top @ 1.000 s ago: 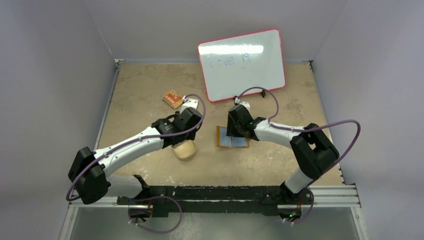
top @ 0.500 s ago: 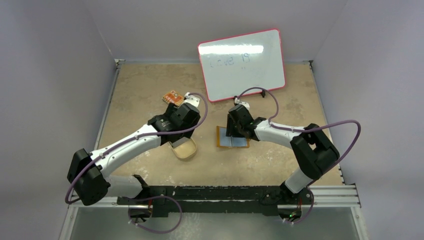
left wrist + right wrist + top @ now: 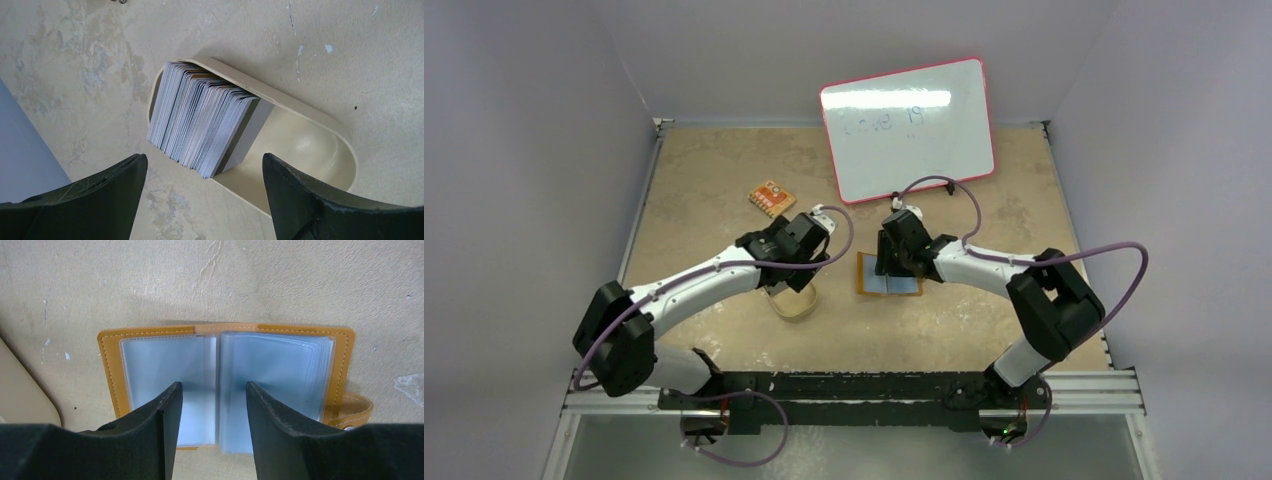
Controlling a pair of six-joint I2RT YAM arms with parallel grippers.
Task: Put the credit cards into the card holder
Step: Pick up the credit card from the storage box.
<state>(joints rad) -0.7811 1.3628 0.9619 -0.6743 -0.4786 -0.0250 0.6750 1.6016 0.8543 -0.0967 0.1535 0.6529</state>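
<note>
Left gripper [image 3: 204, 165] wide open, empty, over credit cards [image 3: 200, 122] packed on edge in tan dish [image 3: 310, 145], card holder [image 3: 280, 365] open beside it; jaws could pinch several, not 1.

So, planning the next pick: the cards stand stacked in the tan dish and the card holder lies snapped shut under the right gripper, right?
No: the card holder lies open under the right gripper, pockets up, as the right wrist view shows. The credit cards do stand in the tan dish.
</note>
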